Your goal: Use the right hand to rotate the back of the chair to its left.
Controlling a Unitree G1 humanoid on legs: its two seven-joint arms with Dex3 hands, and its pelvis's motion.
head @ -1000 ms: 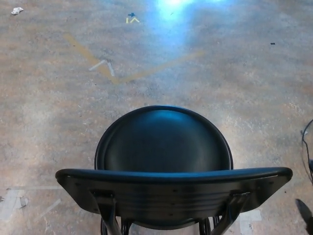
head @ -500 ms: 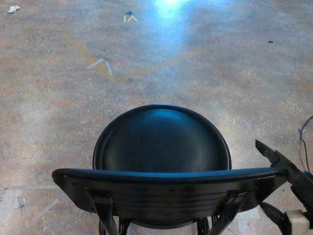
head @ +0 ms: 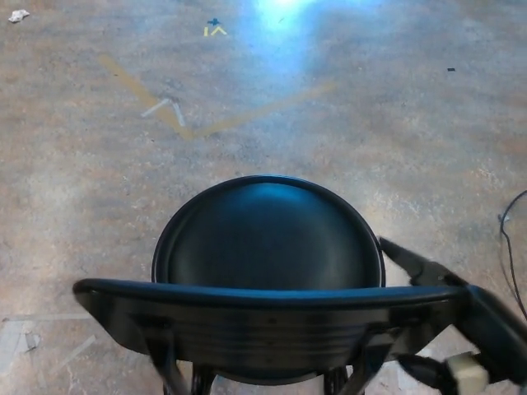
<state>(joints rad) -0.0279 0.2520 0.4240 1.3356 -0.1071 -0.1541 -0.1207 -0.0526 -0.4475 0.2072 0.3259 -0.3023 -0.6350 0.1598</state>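
A black chair stands right below me, its round seat (head: 268, 239) facing away and its curved backrest (head: 263, 317) across the bottom of the head view. My right hand (head: 461, 321) is at the backrest's right end. One finger (head: 408, 257) reaches forward over the top edge and another finger shows below, behind the backrest. The fingers are spread around the backrest's end; whether they press on it cannot be seen. My left hand is not in view.
The floor (head: 346, 123) is mottled concrete with yellow and white tape marks (head: 169, 111) ahead on the left. A thin black cable (head: 509, 239) lies at the right edge. A bright light glare sits at the top centre.
My right hand has moved up and left from the bottom right corner onto the backrest's right end. The backrest has shifted slightly left and looks blurred. The camera has tilted a little.
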